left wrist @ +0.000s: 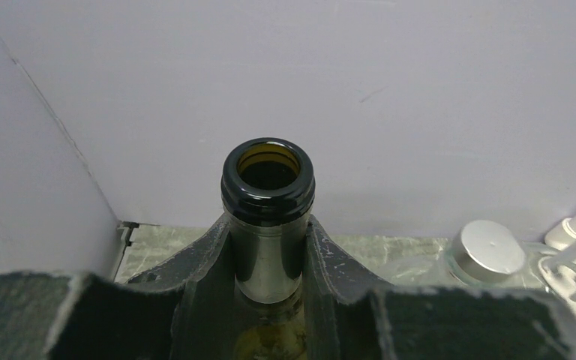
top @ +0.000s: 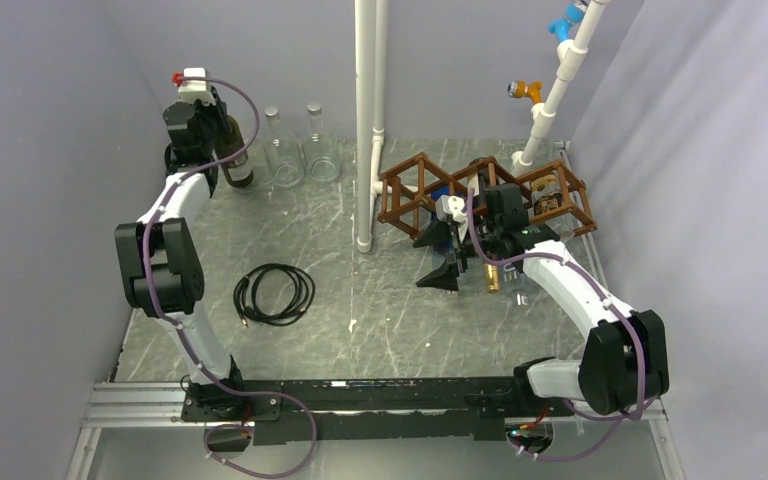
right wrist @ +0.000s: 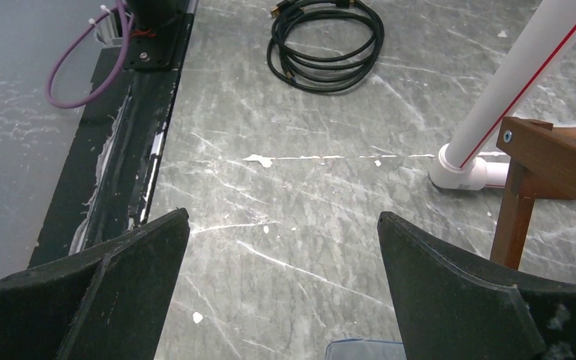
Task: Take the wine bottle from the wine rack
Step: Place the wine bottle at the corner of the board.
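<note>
My left gripper (top: 203,135) is at the far left back of the table, shut on the neck of a dark green wine bottle (top: 237,162) that stands upright near the back wall. In the left wrist view my gripper (left wrist: 268,244) clamps the neck just below the open mouth of the bottle (left wrist: 268,174). The brown wooden wine rack (top: 410,195) stands at the back right. My right gripper (top: 438,257) hangs open and empty in front of the rack, above the table (right wrist: 283,225). A corner of the rack (right wrist: 547,154) shows at the right of the right wrist view.
Two clear glass bottles (top: 285,150) stand right of the dark bottle; both silver caps show. A white pipe (top: 367,120) rises beside the rack, also seen in the right wrist view (right wrist: 510,82). A black cable coil (top: 273,293) lies mid-left. A gold-tipped object (top: 491,277) lies under my right arm.
</note>
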You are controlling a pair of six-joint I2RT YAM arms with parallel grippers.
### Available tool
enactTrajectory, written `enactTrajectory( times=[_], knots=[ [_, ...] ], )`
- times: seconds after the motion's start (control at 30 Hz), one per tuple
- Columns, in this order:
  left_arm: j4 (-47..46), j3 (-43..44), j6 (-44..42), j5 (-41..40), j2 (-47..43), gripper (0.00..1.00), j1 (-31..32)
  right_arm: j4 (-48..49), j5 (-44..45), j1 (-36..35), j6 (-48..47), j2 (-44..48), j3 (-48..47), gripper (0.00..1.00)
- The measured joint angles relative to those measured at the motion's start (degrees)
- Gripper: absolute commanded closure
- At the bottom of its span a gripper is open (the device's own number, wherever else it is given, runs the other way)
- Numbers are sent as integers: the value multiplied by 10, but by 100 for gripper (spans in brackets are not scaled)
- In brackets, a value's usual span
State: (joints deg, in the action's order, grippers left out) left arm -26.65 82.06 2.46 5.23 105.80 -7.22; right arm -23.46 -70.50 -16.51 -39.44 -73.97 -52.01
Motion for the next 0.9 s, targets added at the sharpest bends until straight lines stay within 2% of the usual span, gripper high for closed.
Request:
enactTrajectory(
  times=[0.43, 0.5, 0.6, 0.67, 0.83, 0.9],
  knots=[
    [-6, 43, 12, -8, 67, 99, -2, -1, 0, 7, 0, -5, 0, 0],
    [-9, 44, 12, -8, 69, 87, -2, -1, 0, 7, 0, -6, 0, 0],
    [-11, 44, 11, -6, 71, 83, -2, -1, 0, 9, -2, -8, 0, 0],
    [-12, 44, 9, -5, 71, 77, -2, -1, 1, 9, -2, -8, 0, 0],
    [-15, 44, -2, -2, 72, 48, -1, -2, 2, 12, -5, -9, 0, 0],
    [-27, 44, -6, -2, 72, 41, 0, -2, 2, 12, -5, -9, 0, 0]
  ],
)
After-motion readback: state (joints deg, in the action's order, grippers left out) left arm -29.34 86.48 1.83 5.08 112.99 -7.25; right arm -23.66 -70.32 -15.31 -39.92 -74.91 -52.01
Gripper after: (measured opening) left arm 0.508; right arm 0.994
